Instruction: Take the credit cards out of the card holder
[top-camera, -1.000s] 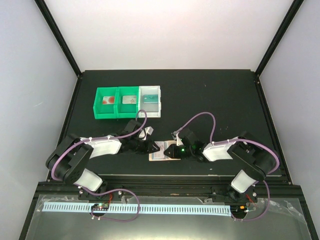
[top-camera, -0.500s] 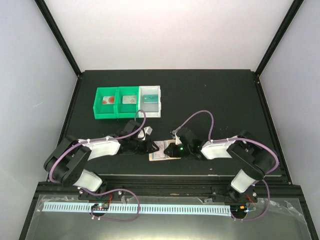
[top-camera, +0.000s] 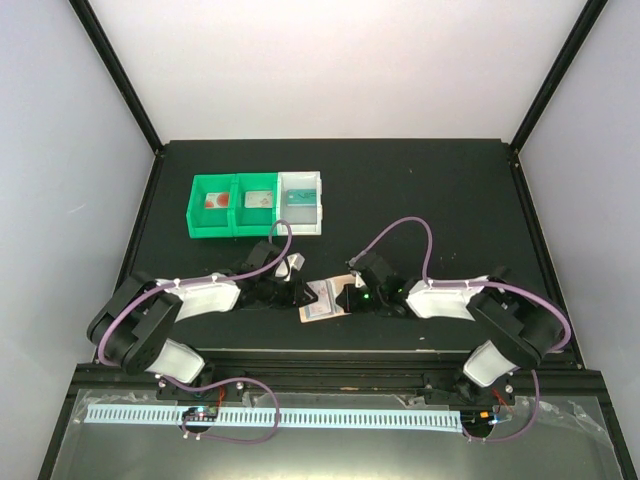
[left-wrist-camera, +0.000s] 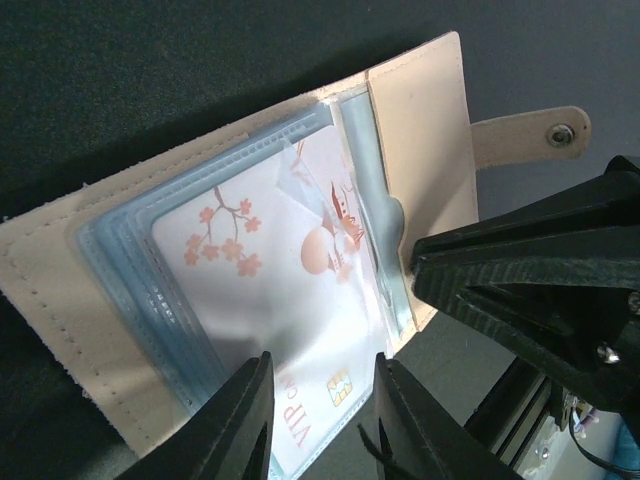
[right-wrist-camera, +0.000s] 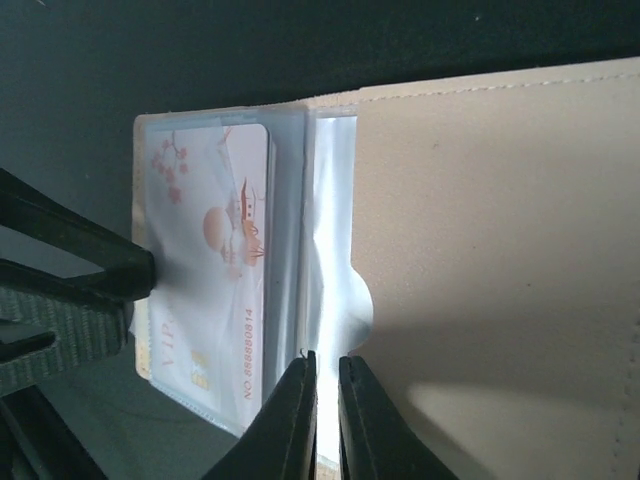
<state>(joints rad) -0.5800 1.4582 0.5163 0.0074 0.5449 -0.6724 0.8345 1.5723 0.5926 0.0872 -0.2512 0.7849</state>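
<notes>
The tan card holder (top-camera: 321, 301) lies open near the front edge, between both grippers. In the left wrist view its tan cover (left-wrist-camera: 420, 140) and blue-grey clear sleeves (left-wrist-camera: 130, 270) show, with a white blossom-print card (left-wrist-camera: 290, 290) in a sleeve. My left gripper (left-wrist-camera: 322, 425) is open, with one finger on each side of that card's lower edge. My right gripper (right-wrist-camera: 326, 400) is shut on a clear sleeve (right-wrist-camera: 335, 290) beside the tan flap (right-wrist-camera: 500, 230). The white card (right-wrist-camera: 215, 290) sits left of it. A red-pink card (top-camera: 213, 201), a grey card (top-camera: 258, 200) and a teal card (top-camera: 300, 198) lie in bins.
Two joined green bins (top-camera: 235, 222) and a white bin (top-camera: 302, 226) stand at the back left of the black table. The right gripper's black fingers (left-wrist-camera: 540, 290) crowd the right of the left wrist view. The table's front edge is a short way in front of the card holder.
The card holder has turned and tilted a little between the grippers. The right gripper has shifted slightly toward the back. The left arm has barely moved.
</notes>
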